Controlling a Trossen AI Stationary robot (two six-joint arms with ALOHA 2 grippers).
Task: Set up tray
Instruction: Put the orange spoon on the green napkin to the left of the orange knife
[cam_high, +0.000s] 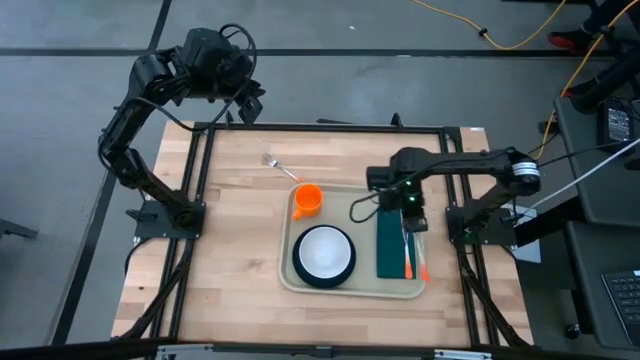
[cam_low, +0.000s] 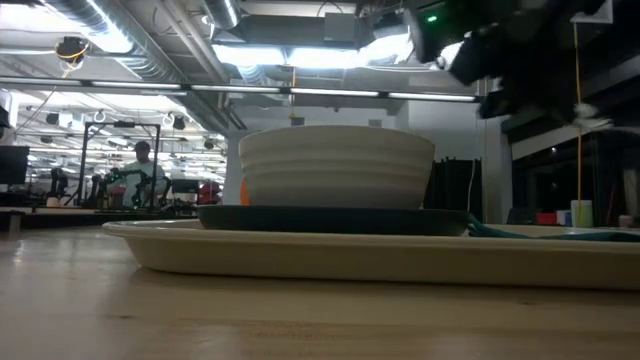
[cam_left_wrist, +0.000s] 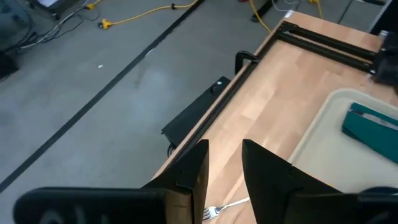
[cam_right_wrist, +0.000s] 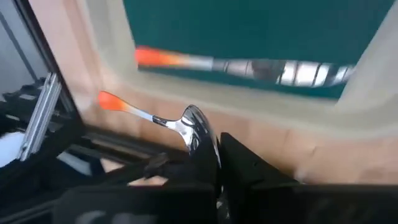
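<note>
The cream tray (cam_high: 350, 290) lies on the table's right half. On it stand an orange cup (cam_high: 308, 200) and a white bowl (cam_high: 323, 252) on a dark plate (cam_low: 335, 218). A dark green napkin (cam_high: 390, 245) lies flat on the tray with an orange-handled knife (cam_right_wrist: 249, 67) on it. My right gripper (cam_high: 412, 212) hovers over the tray's right rim, shut on an orange-handled spoon (cam_right_wrist: 155, 118). My left gripper (cam_left_wrist: 224, 168) is open, raised over the table's far left corner. A fork (cam_high: 275, 165) lies on the wood beyond the tray. My right gripper pinches the spoon by its metal bowl (cam_right_wrist: 196, 127) between the two fingertips, coming from above. The spoon's shaft runs away from the fingers toward the table's near edge, its orange handle end (cam_right_wrist: 109, 99) over the tray's right rim; whether that end rests there, I cannot tell.
Black frame rails (cam_high: 200, 200) border the tabletop on all sides. Bare wood (cam_high: 230, 250) spreads left of the tray. Cables and equipment (cam_high: 600, 120) sit off the table's right side. A person (cam_low: 142, 165) shows far off in the room behind.
</note>
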